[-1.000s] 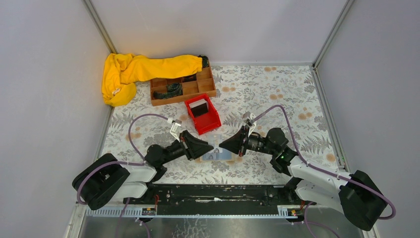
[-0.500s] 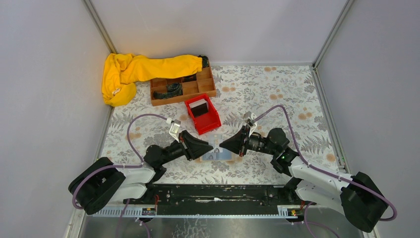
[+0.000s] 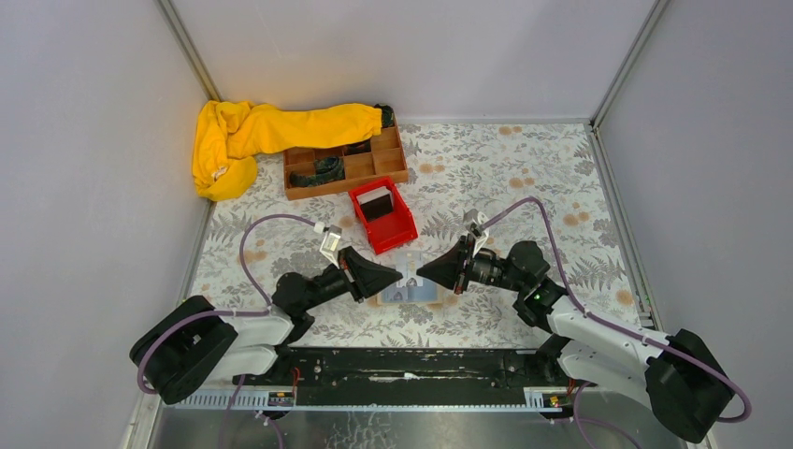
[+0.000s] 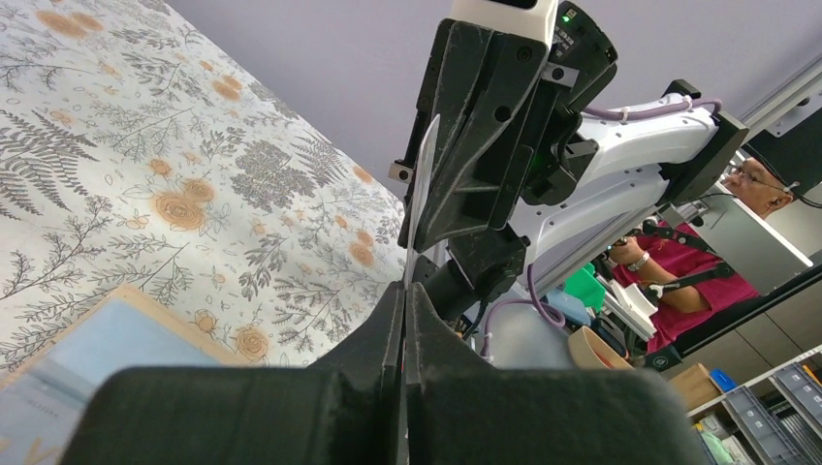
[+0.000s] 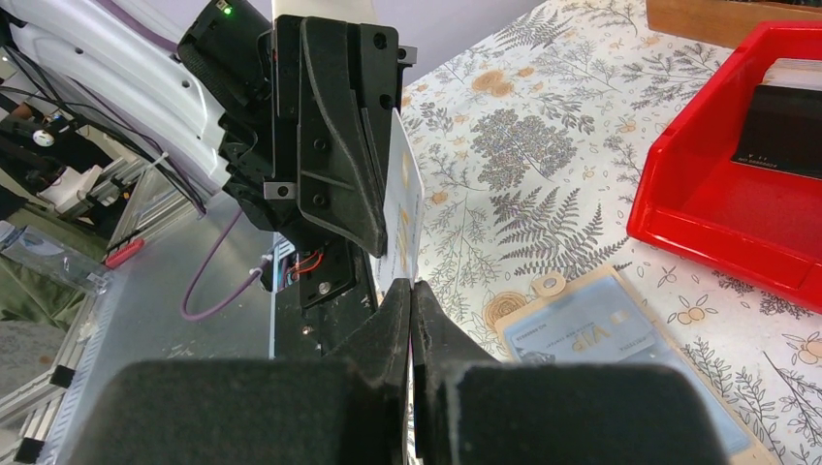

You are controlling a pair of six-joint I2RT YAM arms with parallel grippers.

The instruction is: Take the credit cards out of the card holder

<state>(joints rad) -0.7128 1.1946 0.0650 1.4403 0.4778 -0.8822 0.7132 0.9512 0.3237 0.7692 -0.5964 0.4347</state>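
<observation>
The left pincer [image 3: 399,278] and the right pincer [image 3: 420,274] meet tip to tip well above the table [image 3: 505,178], a little toward 6 o'clock from its middle. The left one reaches in from 9 o'clock and the right one from 3 o'clock. Between them stands a white card [image 5: 402,208], held on edge. In the left wrist view, the left fingers are pressed together on its lower end. In the right wrist view, the right fingers are likewise clamped on its near end. Each pincer is therefore closed and gripping the same card.

The card holder [image 3: 428,296] lies flat on the table directly under the two tips, its tan border showing around a slate-blue face. A grey-blue card [image 5: 591,339] with pale lettering is seen inside it in the right wrist view.

At 12 o'clock from the holder, just beside it but apart, sits the red bin [image 3: 400,231]. In it, a dark card [image 5: 790,131] leans against the far wall with a whitish card [image 5: 805,70] behind it.

Further toward 11 o'clock is a wooden tray [image 3: 374,166] with compartments. A yellow cloth [image 3: 252,136] drapes across the tray's far side and bunches against the wall at 10 o'clock.
</observation>
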